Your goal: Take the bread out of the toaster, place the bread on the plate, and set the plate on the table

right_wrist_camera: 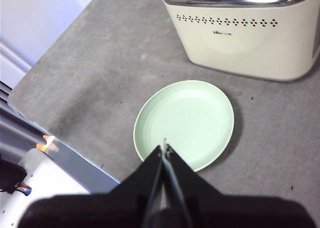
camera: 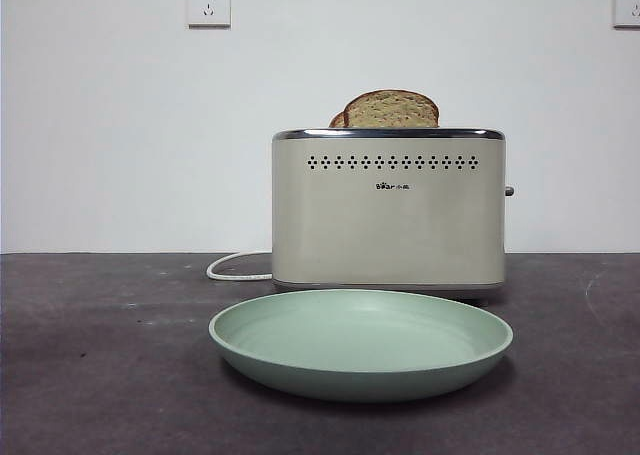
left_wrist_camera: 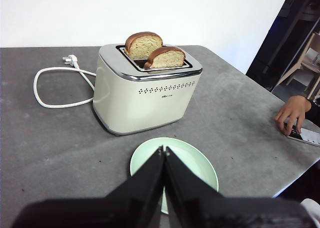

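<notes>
The left gripper (left_wrist_camera: 164,150), its two black jaws pressed together with nothing between them, hangs above the near rim of a wide, shallow, pale mint-green round plate (left_wrist_camera: 192,160). The right gripper (right_wrist_camera: 164,149), jaws likewise closed on nothing, is poised over the plate's rim from the opposite side. Neither arm shows in the front view.

The plate (camera: 360,343) lies flat and bare on the dark grey-brown matte tabletop (camera: 100,375), just in front of a boxy cream-beige two-slot toaster (camera: 388,215) with a chrome top rim and two rows of small dark holes above a tiny logo. A narrow strip of table separates plate and toaster.

Two slices stand upright in the toaster, one in each slot. The speckled light-brown wholemeal bread (left_wrist_camera: 166,57) with its darker crust and rounded top sits in the slot nearer the plate; a second slice of the same kind (left_wrist_camera: 144,44) rises from the slot behind it. From the front, the rounded tops (camera: 391,109) overlap above the chrome rim.

A white power cord (left_wrist_camera: 52,87) loops across the table beside the toaster, its plug lying loose. A person's hand (left_wrist_camera: 292,112) rests at the far table edge, well clear of the toaster.
</notes>
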{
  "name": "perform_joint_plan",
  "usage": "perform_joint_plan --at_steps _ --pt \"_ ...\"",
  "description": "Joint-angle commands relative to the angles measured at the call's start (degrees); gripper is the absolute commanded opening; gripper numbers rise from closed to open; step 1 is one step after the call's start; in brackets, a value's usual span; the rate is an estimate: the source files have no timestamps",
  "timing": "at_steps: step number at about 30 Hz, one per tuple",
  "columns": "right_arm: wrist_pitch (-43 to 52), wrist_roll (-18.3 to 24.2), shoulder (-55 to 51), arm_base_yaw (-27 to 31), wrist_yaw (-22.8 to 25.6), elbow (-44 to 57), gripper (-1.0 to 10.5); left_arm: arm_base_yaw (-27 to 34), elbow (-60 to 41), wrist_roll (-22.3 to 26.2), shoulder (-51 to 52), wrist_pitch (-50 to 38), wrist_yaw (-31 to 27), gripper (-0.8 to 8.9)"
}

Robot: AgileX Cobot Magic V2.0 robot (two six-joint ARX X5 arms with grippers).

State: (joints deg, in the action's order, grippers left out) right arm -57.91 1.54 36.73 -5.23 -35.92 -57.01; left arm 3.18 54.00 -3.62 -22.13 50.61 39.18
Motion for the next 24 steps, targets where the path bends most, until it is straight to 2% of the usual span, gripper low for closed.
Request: perform_joint_plan --at_steps 1,5,7,8,10,11,12,24 --pt "0.22 1.05 -0.02 -0.13 -0.13 -0.17 -0.1 -0.20 0.02 0.87 -0.13 0.07 0.15 -0.07" --pt "0.24 1.01 -0.02 -0.13 -0.13 -0.17 0.4 -0.20 0.02 0.85 -0.13 0.04 0.39 0.01" --pt "0.26 0.98 -0.02 -0.13 -0.13 -0.17 2.1 -0.20 0.02 0.81 -0.13 0.02 0.37 0.57" --pt "0.31 0.85 -0.02 -0.13 -0.11 -0.17 3.2 -0.20 0.02 0.74 -0.15 -0.02 0.35 1.54" --pt "0.31 0.83 -0.02 -0.13 -0.11 -0.17 5.3 -0.20 0.02 0.63 -0.24 -0.26 0.31 4.11" --pt "0.31 0.81 -0.02 -0.13 -0.11 -0.17 5.9 -0.20 0.02 0.66 -0.26 -0.52 0.31 5.31" --pt "0.31 0.66 -0.02 -0.13 -0.11 -0.17 6.2 -0.20 0.02 0.66 -0.37 -0.96 0.35 5.81" --pt "0.39 0.42 0.00 -0.13 0.02 -0.17 6.2 -0.55 0.04 0.70 -5.79 -8.81 3.39 5.82"
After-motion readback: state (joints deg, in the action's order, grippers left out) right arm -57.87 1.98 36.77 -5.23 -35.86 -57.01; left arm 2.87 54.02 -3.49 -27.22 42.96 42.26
